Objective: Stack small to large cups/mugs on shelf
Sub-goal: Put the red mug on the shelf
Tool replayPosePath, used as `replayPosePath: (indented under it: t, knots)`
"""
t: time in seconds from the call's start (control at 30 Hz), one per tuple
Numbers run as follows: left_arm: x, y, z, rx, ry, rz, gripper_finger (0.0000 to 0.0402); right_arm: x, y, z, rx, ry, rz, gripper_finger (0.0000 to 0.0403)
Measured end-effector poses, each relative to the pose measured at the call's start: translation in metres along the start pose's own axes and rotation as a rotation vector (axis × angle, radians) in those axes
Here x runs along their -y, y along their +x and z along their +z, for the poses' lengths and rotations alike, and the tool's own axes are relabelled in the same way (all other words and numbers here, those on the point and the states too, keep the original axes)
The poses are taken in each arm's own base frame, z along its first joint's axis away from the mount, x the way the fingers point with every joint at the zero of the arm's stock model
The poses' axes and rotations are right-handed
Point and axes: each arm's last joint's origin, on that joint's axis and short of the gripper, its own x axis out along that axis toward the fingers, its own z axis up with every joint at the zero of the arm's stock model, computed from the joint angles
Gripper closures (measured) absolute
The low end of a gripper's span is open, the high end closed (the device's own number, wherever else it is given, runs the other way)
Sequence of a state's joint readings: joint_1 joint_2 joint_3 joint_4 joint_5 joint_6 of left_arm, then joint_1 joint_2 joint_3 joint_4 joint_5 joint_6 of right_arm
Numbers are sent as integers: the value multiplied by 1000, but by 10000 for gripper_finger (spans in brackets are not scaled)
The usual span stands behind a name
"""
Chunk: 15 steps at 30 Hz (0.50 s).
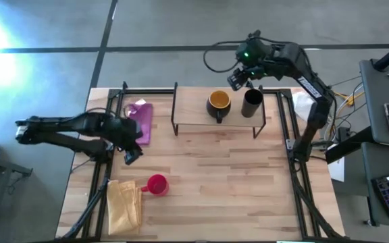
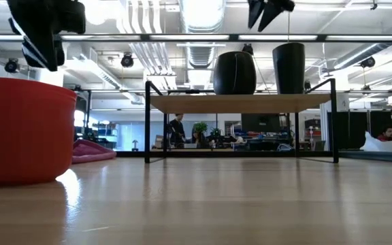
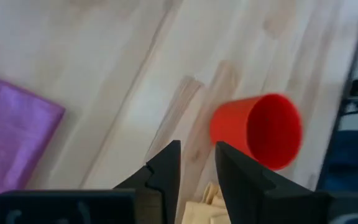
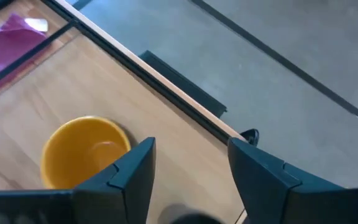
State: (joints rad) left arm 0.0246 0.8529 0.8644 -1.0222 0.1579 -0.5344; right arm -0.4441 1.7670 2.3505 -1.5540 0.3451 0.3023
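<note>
The small red mug (image 1: 157, 183) (image 2: 24, 129) (image 3: 260, 130) stands on its base on the tabletop, near the left front. My left gripper (image 1: 131, 157) (image 3: 197, 163) hovers above and a little left of it, fingers a narrow gap apart, touching nothing. On the light-wood shelf (image 1: 194, 113) (image 2: 240, 103) stand the dark mug with the yellow inside (image 1: 219, 101) (image 2: 234, 73) (image 4: 86, 152) and, to its right, the tall black cup (image 1: 251, 104) (image 2: 288, 68). My right gripper (image 1: 244, 77) (image 4: 191, 168) is open, above the shelf's far edge over these two.
A purple cloth (image 1: 140, 121) lies left of the shelf, and a yellow cloth (image 1: 123, 202) lies beside the red mug at the near left. Black metal rails (image 1: 286, 128) run along both sides of the table. People show in the room behind (image 2: 177, 129).
</note>
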Motion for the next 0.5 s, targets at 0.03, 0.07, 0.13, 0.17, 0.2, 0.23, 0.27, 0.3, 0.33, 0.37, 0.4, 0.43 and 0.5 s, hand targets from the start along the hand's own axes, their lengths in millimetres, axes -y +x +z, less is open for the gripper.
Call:
replayPosePath:
  t: [0.03,0.07,0.13,0.17,0.2,0.23,0.27,0.3,0.33,0.37,0.4,0.43,0.5]
  knots:
    - [3,3,0,-16,10,8,315,-1,-6,-3,7,3,1,209]
    - [6,7,1,-33,26,12,315,-3,-11,-5,15,6,0,209]
    - [13,16,3,-46,100,-2,315,-5,-22,-10,39,14,7,209]
    - [18,20,6,-36,148,-17,315,-7,-27,-12,50,17,15,209]
    - [21,23,8,-27,193,-29,315,-8,-33,-15,61,23,26,209]
    - [24,27,10,-23,232,-39,315,-9,-38,-17,72,31,39,209]
    - [27,31,12,-16,265,-51,315,-10,-44,-19,83,37,52,209]
    - [30,34,14,-14,292,-65,315,-10,-49,-22,92,41,65,209]
    - [32,37,14,-23,314,-77,315,-12,-55,-25,101,43,80,209]
    - [34,41,15,-33,330,-86,315,-14,-59,-27,108,51,95,209]
    - [36,44,15,-42,346,-91,315,-14,-64,-29,115,56,107,209]
    - [38,47,15,-59,361,-88,315,-15,-68,-32,122,54,122,209]
    - [42,54,13,-96,378,-91,315,-19,-77,-37,133,45,151,209]
